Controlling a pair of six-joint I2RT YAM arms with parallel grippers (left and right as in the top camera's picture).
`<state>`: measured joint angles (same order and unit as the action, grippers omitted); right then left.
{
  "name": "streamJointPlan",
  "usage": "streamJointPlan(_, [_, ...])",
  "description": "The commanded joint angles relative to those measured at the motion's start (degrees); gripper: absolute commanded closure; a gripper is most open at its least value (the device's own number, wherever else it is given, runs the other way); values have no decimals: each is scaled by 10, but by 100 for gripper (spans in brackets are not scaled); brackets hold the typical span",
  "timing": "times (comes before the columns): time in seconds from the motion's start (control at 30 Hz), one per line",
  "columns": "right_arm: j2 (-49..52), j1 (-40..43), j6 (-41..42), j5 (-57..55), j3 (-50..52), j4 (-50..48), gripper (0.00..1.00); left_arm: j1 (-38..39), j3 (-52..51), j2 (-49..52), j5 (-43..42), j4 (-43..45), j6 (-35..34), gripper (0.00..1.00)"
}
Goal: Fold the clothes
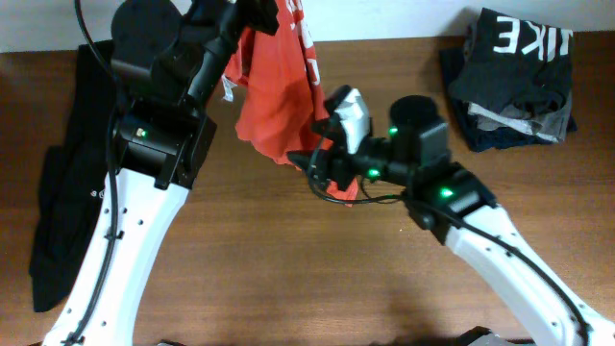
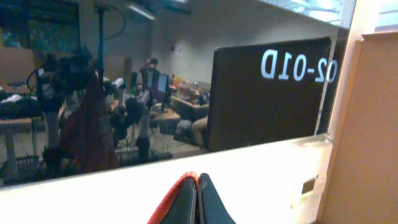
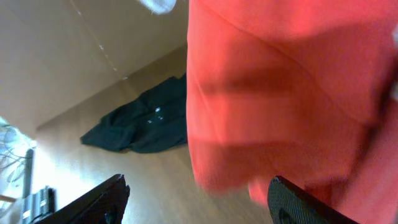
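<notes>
The red-orange T-shirt (image 1: 279, 101) hangs in the air at the back middle of the table, white lettering showing near its top. My left gripper (image 1: 261, 17) is raised high and shut on the shirt's upper edge; in the left wrist view a red hem (image 2: 177, 193) lies pinched along the closed fingers (image 2: 198, 186). My right gripper (image 1: 309, 165) is open at the shirt's lower edge. In the right wrist view the shirt (image 3: 292, 93) hangs just ahead of the wide-apart fingers (image 3: 198, 193), its lower corner between them.
A long black garment (image 1: 67, 183) lies along the table's left side and shows in the right wrist view (image 3: 140, 121). A dark and grey folded stack with white block letters (image 1: 514, 82) sits at the back right. Bare wood table (image 1: 288, 269) is in front.
</notes>
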<state>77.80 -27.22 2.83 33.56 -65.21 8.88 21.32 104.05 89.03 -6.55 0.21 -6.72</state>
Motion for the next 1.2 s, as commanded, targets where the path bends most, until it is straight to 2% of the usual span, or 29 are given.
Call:
streamJointPlan(0.0, [31,-40,30,-112,-12,-40,23,0,11,-5,8,-6,1,99])
streamJointPlan(0.23, [84,-91,106,-312,-12,-110,21,0,11,-5,8,-38,1,99])
streamJointPlan(0.27, [91,-94,114,-327,-12,-114,29,0,11,-5,8,-42,1,99])
streamJointPlan(0.3, [98,-96,117,-339,-12,-120,52,0,11,-5,8,-48,1,99])
streamJointPlan(0.33, [102,-96,117,-345,-12,-121,70,-1,11,-5,8,-51,1,99])
streamJointPlan(0.4, [106,-91,116,-371,-12,-108,96,-1,11,-5,17,-70,27,99])
streamJointPlan(0.57, [81,-58,109,-394,-12,-73,96,-2,11,-5,97,-127,53,99])
streamJointPlan(0.73, [32,-9,82,-392,-12,-28,96,-20,11,-5,133,-186,68,99])
streamJointPlan(0.93, [-76,54,34,-392,-17,37,96,-73,11,-5,141,-247,68,99])
streamJointPlan(1.17, [-191,100,8,-392,-41,84,96,-99,11,-10,128,-253,68,99])
